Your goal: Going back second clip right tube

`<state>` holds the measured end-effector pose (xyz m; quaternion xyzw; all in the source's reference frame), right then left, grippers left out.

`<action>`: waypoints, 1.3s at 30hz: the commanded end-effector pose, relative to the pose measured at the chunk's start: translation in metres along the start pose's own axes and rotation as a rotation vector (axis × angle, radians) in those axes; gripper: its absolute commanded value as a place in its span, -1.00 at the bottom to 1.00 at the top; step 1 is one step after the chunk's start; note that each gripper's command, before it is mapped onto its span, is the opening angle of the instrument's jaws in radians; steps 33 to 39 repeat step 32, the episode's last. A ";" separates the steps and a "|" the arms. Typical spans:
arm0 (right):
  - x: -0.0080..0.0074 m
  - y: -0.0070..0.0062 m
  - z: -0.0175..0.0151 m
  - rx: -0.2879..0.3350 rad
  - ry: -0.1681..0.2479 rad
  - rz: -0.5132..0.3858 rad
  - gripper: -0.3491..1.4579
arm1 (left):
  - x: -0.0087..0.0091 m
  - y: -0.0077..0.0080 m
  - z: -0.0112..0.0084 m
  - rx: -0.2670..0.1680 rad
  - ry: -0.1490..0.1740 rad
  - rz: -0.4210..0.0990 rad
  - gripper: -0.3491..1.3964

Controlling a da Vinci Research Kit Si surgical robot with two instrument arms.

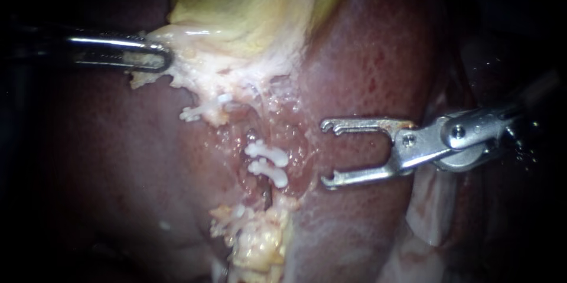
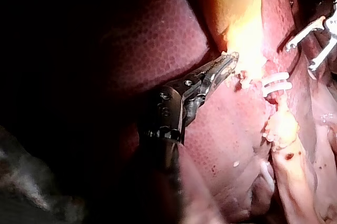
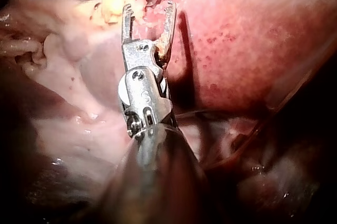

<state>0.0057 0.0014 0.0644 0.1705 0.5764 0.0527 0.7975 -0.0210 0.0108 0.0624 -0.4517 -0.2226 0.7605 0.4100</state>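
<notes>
Gripping pale fringe of gallbladder [image 1: 248, 11] at 10 o'clock: left instrument [image 1: 165, 58], jaws closed on it, probably drawing it aside so tubes lie exposed. Right instrument [image 1: 325, 153] at 3 o'clock, jaws wide and empty, tips aimed toward 9 o'clock, over liver [image 1: 366, 52], apart from clips. Two white clips [image 1: 269, 172] at centre, side by side across right tube [image 1: 254, 138]; long axes 9-to-3, dipping slightly toward 4; tube itself roughly 12-to-6.

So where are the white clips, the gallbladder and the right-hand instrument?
white clips [image 1: 267, 152]: endoscope view, middle of the upper clip.
gallbladder [image 1: 248, 5]: endoscope view, its yellow wall.
right instrument [image 1: 326, 153]: endoscope view, gap between its open jaws.
</notes>
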 end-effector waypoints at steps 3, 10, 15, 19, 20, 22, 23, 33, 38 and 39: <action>0.0001 0.0002 -0.0003 0.001 0.000 -0.007 -0.06 | -0.0006 0.0001 0.0008 0.010 0.003 0.003 -1.00; 0.0000 0.0002 -0.0006 0.002 0.000 -0.007 -0.06 | -0.0012 0.0001 0.0031 -0.004 -0.001 0.006 -1.00; -0.0001 0.0001 -0.0010 0.004 0.000 -0.013 -0.06 | -0.0016 -0.0002 0.0052 -0.015 -0.004 0.009 -1.00; -0.0001 0.0001 -0.0010 0.004 0.000 -0.013 -0.06 | -0.0016 -0.0008 0.0064 -0.019 -0.005 0.011 -1.00; -0.0001 0.0001 -0.0010 0.004 0.000 -0.013 -0.06 | -0.0017 -0.0010 0.0064 -0.020 -0.005 0.012 -1.00; -0.0001 0.0001 -0.0011 0.004 0.001 -0.013 -0.06 | -0.0018 -0.0012 0.0065 -0.021 -0.003 0.013 -1.00; -0.0001 0.0001 -0.0011 0.005 0.001 -0.013 -0.06 | -0.0018 -0.0014 0.0066 -0.022 -0.003 0.013 -1.00; 0.0000 0.0002 -0.0010 0.003 0.000 -0.012 -0.06 | -0.0019 -0.0014 0.0065 -0.025 -0.004 0.013 -1.00; 0.0000 0.0002 -0.0010 0.003 0.000 -0.012 -0.06 | -0.0019 -0.0014 0.0065 -0.025 -0.004 0.013 -1.00; 0.0000 0.0002 -0.0010 0.003 0.000 -0.012 -0.06 | -0.0019 -0.0014 0.0065 -0.025 -0.004 0.013 -1.00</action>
